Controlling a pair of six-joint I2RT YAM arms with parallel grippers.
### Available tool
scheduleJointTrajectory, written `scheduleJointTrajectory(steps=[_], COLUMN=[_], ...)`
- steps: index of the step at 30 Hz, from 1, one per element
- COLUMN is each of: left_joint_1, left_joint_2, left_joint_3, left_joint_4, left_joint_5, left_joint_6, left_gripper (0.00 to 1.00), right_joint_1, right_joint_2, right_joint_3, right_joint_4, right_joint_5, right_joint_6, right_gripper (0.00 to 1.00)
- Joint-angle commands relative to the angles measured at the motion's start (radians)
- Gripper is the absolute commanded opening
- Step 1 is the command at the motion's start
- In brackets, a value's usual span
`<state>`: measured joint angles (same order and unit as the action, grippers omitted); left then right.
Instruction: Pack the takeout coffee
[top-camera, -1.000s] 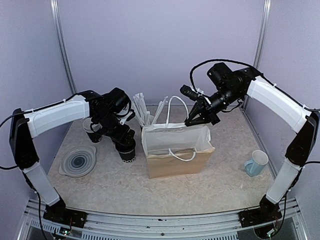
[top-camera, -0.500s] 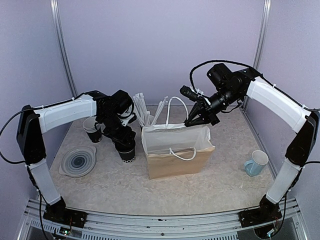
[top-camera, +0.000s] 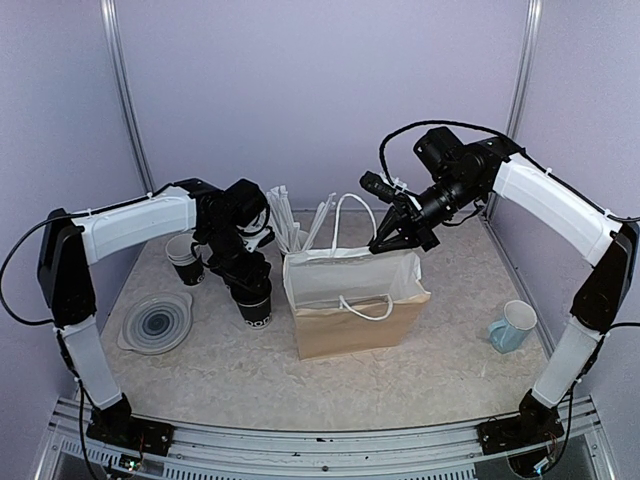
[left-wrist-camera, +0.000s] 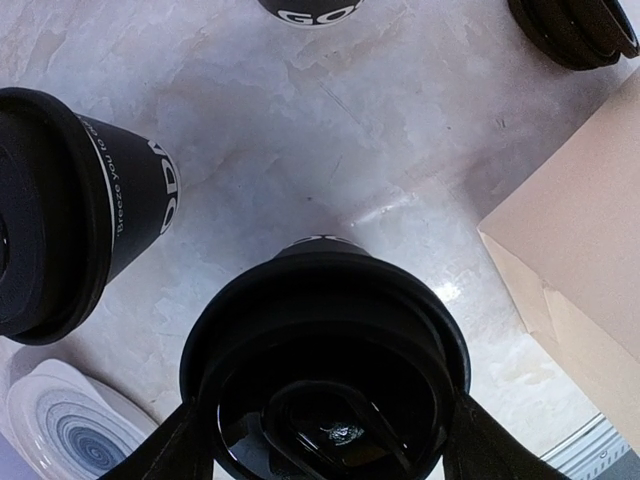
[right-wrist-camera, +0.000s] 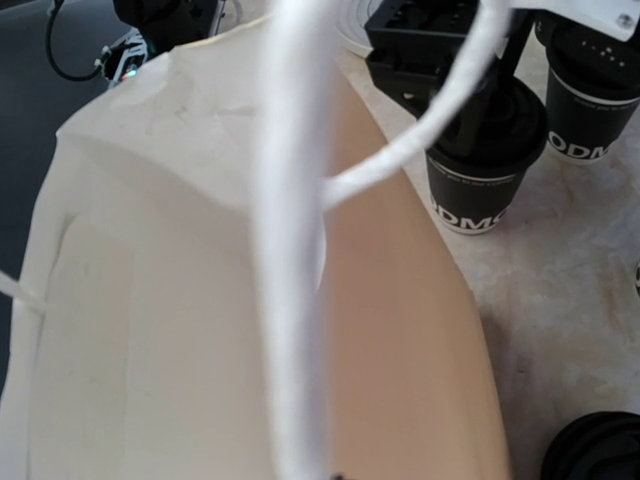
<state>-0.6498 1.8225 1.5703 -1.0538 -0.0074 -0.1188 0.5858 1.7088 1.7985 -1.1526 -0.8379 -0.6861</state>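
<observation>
The takeout coffee (top-camera: 256, 308), a black lidded cup with a white band, stands on the table left of the brown paper bag (top-camera: 350, 322). My left gripper (top-camera: 248, 282) is over it. In the left wrist view the lid (left-wrist-camera: 320, 330) fills the lower middle, and my left gripper (left-wrist-camera: 330, 425) has a finger against each side of it. The right wrist view shows the cup (right-wrist-camera: 472, 170) beyond the bag (right-wrist-camera: 420, 330). My right gripper (top-camera: 385, 243) is at the bag's back rim, shut on the white handle (right-wrist-camera: 290, 250). Its fingers are hidden in its own view.
A stack of white-rimmed black cups (top-camera: 185, 258) and a patterned plate (top-camera: 157, 322) lie left of the coffee. White sticks (top-camera: 295, 225) stand behind the bag. A pale blue mug (top-camera: 512, 326) is at the right. Black lids (left-wrist-camera: 575, 30) lie near the bag.
My left arm's elbow has swung back and inward while its gripper stayed on the coffee cup. The right arm and the bag have not moved.
</observation>
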Motion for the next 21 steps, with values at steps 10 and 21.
scheduleJointTrajectory(steps=[10, 21], left_joint_1=[-0.137, -0.536], left_joint_2=[-0.205, -0.388], left_joint_3=[0.172, 0.457], left_joint_4=[-0.131, -0.093], left_joint_5=[-0.117, -0.325], left_joint_6=[-0.103, -0.128], left_gripper=[0.62, 0.58], right_joint_1=[-0.001, 0.001], right_joint_2=[-0.067, -0.113], right_joint_3=[-0.066, -0.133], right_joint_4=[-0.012, -0.009], right_joint_5=[-0.017, -0.094], right_joint_6=[0.027, 0.067], right_gripper=[0.00, 0.00])
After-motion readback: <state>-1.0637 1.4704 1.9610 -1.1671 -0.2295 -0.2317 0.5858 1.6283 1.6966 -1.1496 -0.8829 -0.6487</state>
